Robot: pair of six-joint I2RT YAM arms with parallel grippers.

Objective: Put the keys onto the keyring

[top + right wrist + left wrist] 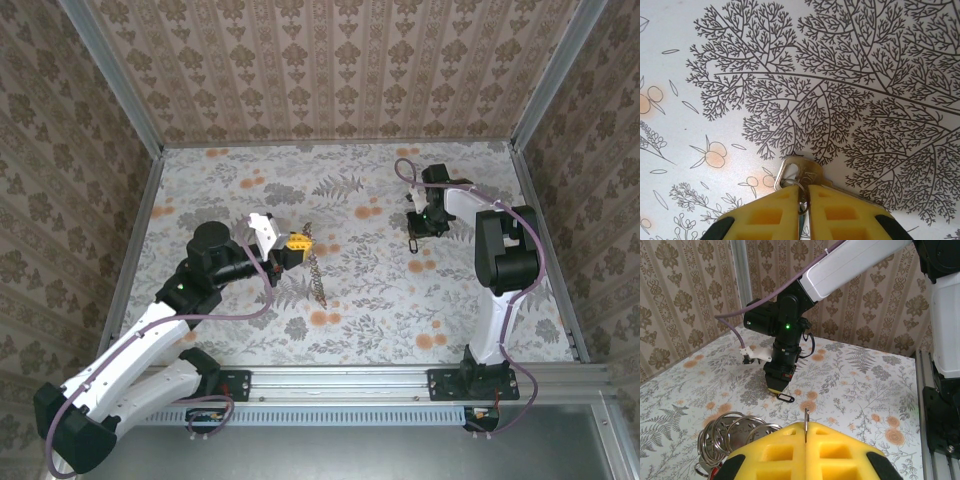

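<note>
**Left pincer** point(805, 434): the pads are together, clamped on the keyring point(805, 417). One thin wire loop stands upright out of the seam. The rest of the keyring, a bunch of steel coils point(725, 436), sits just left of the pads, well above the table point(865, 380). From above it trails as a chain toward the near edge.

**Right pincer** point(803, 189): this one is well apart from the left, across the table. Its pads are nearly together, around a key point(789, 171) but not yet closed on it. The key's holed head juts past the tips, close over the table (contact cannot be told).

**Step in hand, as judged:** grip the key, carry it to the loop and thread it. No key is on the ring yet.

**Recommendations:**
- Keep the left pincer fixed so the wire loop presents upright and square.
- Lift the key clear of the table before any sideways travel.
- Turn the wrist so the hole in the head faces the wire, then close the gap slowly.
- Find the ring's split before pushing (it cannot be made out here).

**Risks:**
- The grip on the key will be narrow, so the key may pivot or slip under side load.
- The loose coils may swing and foul the approach.
</note>
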